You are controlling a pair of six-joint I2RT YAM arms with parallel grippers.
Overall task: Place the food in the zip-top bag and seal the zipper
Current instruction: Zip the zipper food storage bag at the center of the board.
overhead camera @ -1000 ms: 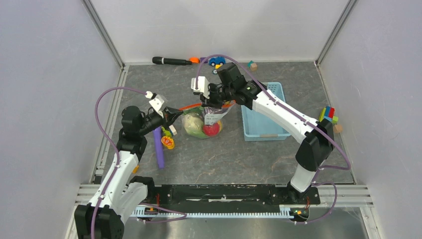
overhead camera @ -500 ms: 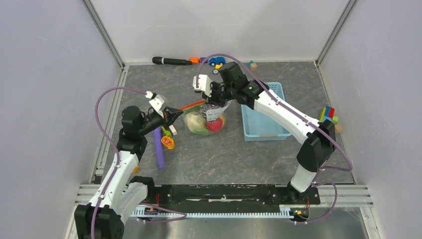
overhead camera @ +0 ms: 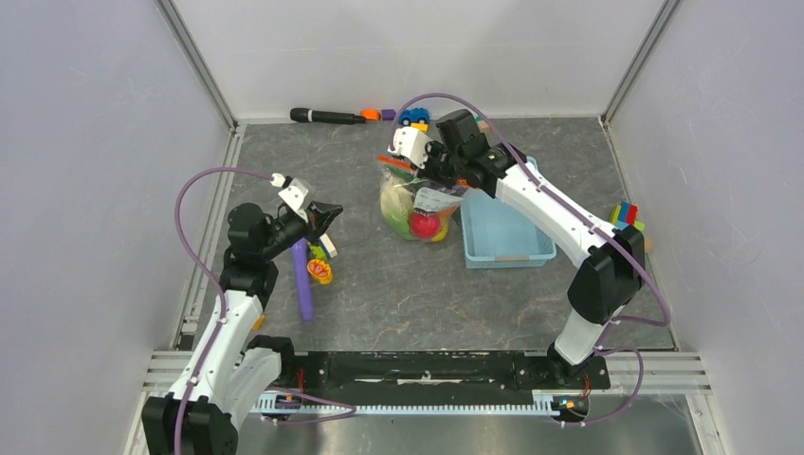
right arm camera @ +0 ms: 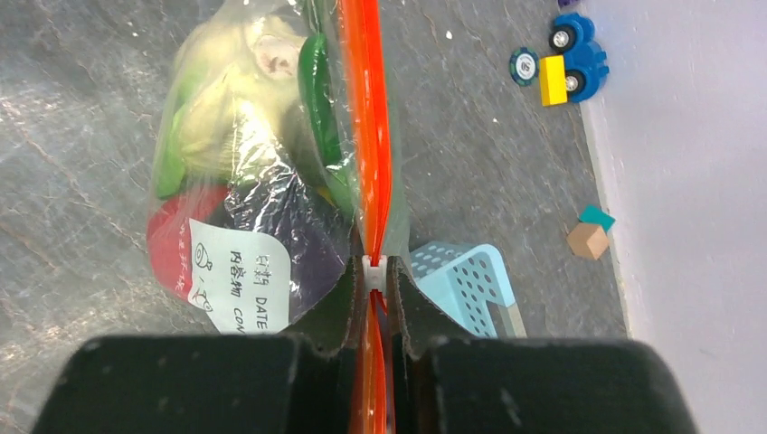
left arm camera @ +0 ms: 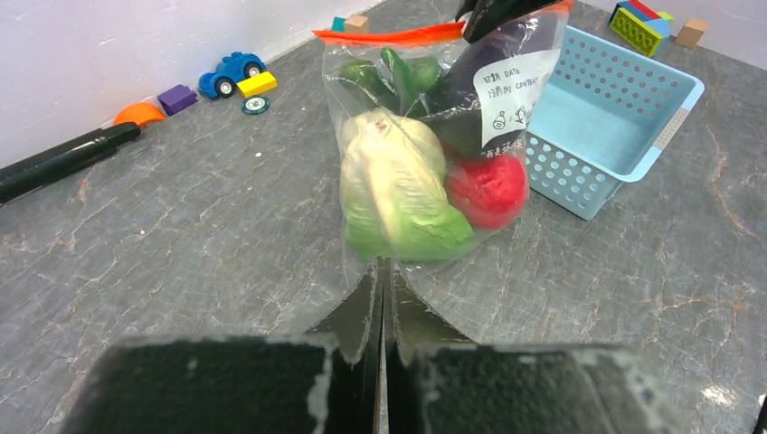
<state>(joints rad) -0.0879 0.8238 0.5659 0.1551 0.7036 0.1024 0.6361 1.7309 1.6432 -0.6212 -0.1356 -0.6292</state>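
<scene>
Although the top view a second earlier shows both arms stretching the zip-top bag (overhead camera: 417, 201) between them at mid-frame, the left gripper (overhead camera: 332, 214) has now let go. It sits at centre left with its fingers pressed together on nothing. The right gripper (overhead camera: 429, 167) alone has carried the bag to the upper middle, just beside the light blue basket (overhead camera: 507, 242). Its jaws are clamped on the orange-red zipper (right arm camera: 366, 117), and the bag hangs upright below them. Inside are the cabbage (left arm camera: 393, 185), a red piece (left arm camera: 488, 190), the eggplant (left arm camera: 493, 59) and the cucumber (left arm camera: 398, 77). The strip looks flat and closed along its visible length, but the slider is only partway along it. However, an orange-and-yellow piece (overhead camera: 319, 270) lies outside the bag, beside the purple stick (overhead camera: 303, 289). The bag's white label (left arm camera: 516, 95) reads "DATE" and "CONTENT" next to small printed characters, and the round token (right arm camera: 524, 65) near the toy car (right arm camera: 570, 56) seems to show "50".
</scene>
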